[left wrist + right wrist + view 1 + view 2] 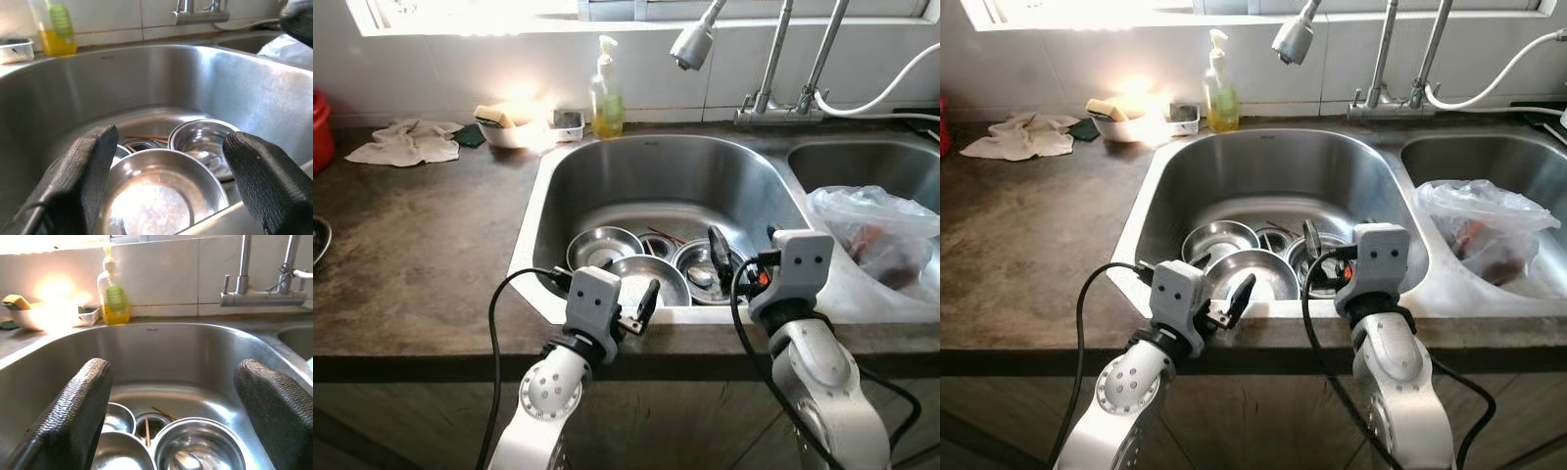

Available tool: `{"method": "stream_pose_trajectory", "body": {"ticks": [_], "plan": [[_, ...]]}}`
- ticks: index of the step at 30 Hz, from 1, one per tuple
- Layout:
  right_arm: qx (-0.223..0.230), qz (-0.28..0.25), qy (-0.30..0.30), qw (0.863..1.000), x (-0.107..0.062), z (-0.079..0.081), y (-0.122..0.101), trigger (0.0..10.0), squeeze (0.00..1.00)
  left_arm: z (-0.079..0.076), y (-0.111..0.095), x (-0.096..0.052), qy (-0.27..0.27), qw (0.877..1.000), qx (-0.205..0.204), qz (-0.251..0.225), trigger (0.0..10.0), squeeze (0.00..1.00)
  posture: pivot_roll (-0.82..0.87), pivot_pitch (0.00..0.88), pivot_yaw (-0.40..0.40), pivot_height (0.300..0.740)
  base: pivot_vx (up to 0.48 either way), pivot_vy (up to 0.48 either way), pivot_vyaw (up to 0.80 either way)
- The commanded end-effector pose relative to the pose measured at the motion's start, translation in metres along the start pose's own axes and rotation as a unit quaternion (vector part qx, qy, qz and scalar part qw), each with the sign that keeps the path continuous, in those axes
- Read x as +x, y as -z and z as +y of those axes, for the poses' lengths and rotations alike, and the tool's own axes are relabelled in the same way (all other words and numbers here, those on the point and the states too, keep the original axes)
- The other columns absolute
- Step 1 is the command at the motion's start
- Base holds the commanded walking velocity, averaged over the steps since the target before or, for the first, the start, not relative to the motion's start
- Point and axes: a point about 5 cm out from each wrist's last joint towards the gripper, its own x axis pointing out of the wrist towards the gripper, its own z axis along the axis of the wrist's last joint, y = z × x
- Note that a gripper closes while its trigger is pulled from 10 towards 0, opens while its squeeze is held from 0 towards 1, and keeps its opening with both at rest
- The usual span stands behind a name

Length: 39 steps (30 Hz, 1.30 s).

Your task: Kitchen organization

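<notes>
- Step in hand (my guess): reach into sink to lift out steel bowls; nothing grasped yet.
- Bowls, 3 pcs, on sink floor: front bowl, back-left bowl, right bowl w/ spoon-like item inside. Drain betw. them, thin sticks across it.
- To do well: take front bowl first, nearest to rim; one finger inside, one outside the wall, pinch the rim; steel is slick, so grip firm, lift straight up to avoid clatter.
- Left gripper: spread wide, empty, at sink's front edge above front bowl; touches nothing I can see.
- Right gripper: spread wide, empty, over right bowl.
- Misc: soap bottle on desk behind sink; plastic bag in 2nd basin.
</notes>
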Motion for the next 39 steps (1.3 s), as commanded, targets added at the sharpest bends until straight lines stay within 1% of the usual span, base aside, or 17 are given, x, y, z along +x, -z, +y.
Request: {"method": "stream_pose_trajectory", "body": {"ticks": [1, 5, 7, 13, 16, 27, 34, 36, 39], "plan": [[0.001, -0.019, 0.001, 1.000, -0.002, 0.000, -0.006, 10.0, 0.00, 0.001, 0.001, -0.003, -0.003, 1.000, -0.002, 0.002, 10.0, 0.00, 0.06, 0.044, -0.011, 0.740, 0.000, 0.000, 0.00], [0.000, -0.026, -0.011, 1.000, 0.001, 0.002, -0.009, 10.0, 0.00, 0.000, 0.002, -0.003, -0.003, 1.000, -0.003, 0.004, 10.0, 0.00, 0.06, 0.040, -0.016, 0.740, 0.000, 0.000, 0.18], [0.003, -0.028, -0.013, 1.000, 0.003, 0.002, -0.010, 10.0, 0.00, 0.000, 0.002, -0.003, -0.004, 1.000, -0.002, 0.005, 10.0, 0.00, 0.06, 0.040, -0.018, 0.740, 0.000, 0.360, 0.80], [-0.007, -0.033, -0.026, 0.999, 0.006, 0.004, -0.010, 10.0, 0.00, -0.001, 0.004, -0.003, -0.002, 1.000, -0.002, 0.007, 10.0, 0.00, 0.07, 0.037, -0.026, 0.740, 0.000, 0.454, 0.80], [-0.004, -0.036, -0.028, 0.999, 0.008, 0.006, -0.012, 10.0, 0.00, -0.001, 0.004, -0.003, -0.003, 1.000, -0.004, 0.006, 10.0, 0.00, 0.07, 0.033, -0.025, 0.740, 0.000, 0.471, 0.80], [0.002, -0.032, -0.032, 0.999, 0.010, 0.007, -0.010, 10.0, 0.00, -0.001, 0.004, -0.004, 0.001, 1.000, -0.004, 0.005, 10.0, 0.00, 0.06, 0.021, -0.023, 0.740, 0.000, 0.000, 0.80], [0.005, -0.036, -0.035, 0.999, 0.014, 0.008, -0.012, 10.0, 0.00, -0.003, 0.004, -0.003, 0.002, 1.000, -0.004, 0.007, 10.0, 0.00, 0.06, 0.019, -0.024, 0.740, 0.000, 0.420, 0.80], [0.004, -0.036, -0.036, 0.999, 0.015, 0.009, -0.012, 10.0, 0.00, -0.003, 0.004, -0.003, 0.000, 1.000, -0.003, 0.005, 10.0, 0.00, 0.06, 0.024, -0.024, 0.740, 0.000, 0.000, 0.80], [0.013, -0.029, -0.026, 0.999, 0.018, 0.007, -0.011, 10.0, 0.00, -0.003, 0.005, -0.003, 0.000, 1.000, -0.003, 0.008, 10.0, 0.00, 0.06, 0.032, -0.025, 0.740, 0.000, 0.000, 0.00]]}}
